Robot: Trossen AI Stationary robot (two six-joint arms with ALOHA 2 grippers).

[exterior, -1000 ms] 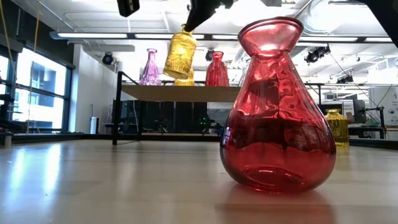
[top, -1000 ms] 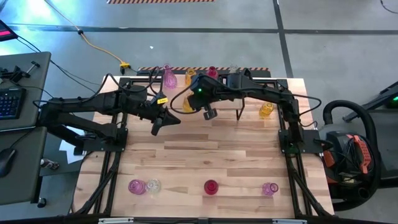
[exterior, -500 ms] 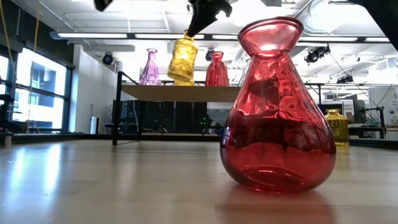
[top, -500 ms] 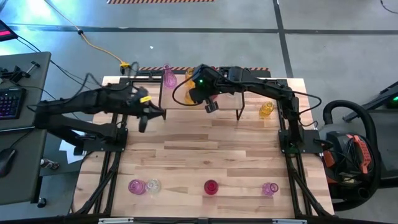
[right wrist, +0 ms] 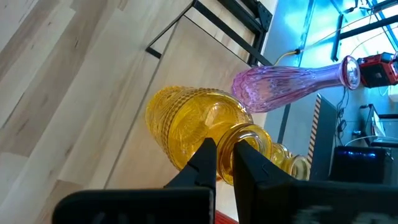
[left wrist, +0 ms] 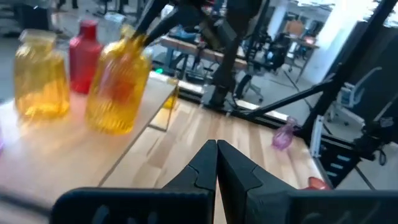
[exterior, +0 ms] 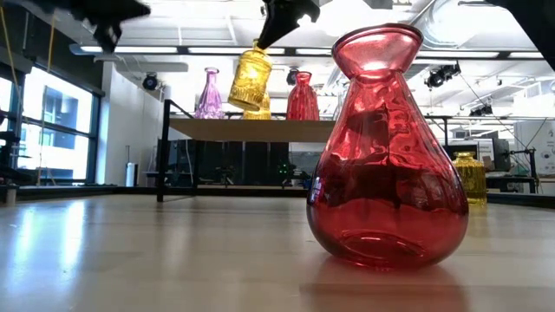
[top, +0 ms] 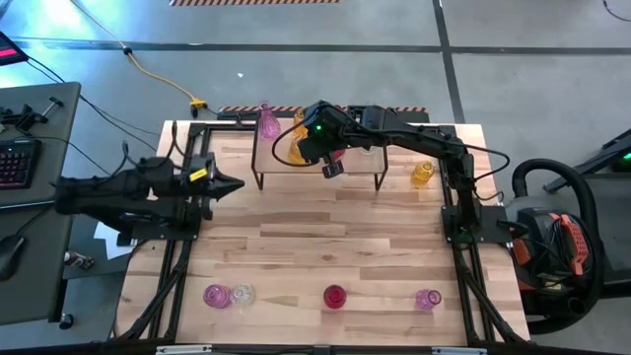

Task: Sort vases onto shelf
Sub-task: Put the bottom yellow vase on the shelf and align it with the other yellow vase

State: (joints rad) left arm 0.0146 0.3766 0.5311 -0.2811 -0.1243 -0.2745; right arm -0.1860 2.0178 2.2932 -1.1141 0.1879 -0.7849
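Observation:
My right gripper is shut on an amber-yellow vase above the left part of the shelf; in the low view the vase hangs over the shelf's wooden top. A pink vase, another amber vase and a red vase stand on the shelf by their bases. My left gripper is shut and empty, at the table's left edge. My right gripper holds the amber-yellow vase by the rim of its mouth, the rim wall pinched between the two fingers, one finger seemingly inside the mouth and one outside. The fingers come from above. The vase hangs tilted below them, clear of the shelf top.
An amber vase stands on the table right of the shelf. Along the near edge stand a pink vase, a clear one, a red one and another pink one. The table's middle is bare wood.
My left gripper has drawn back from beside the shelf toward the table's left edge. My right gripper has gone slightly toward the far edge with the amber-yellow vase, which has swung from tilted to nearer upright and back while hanging over the shelf.

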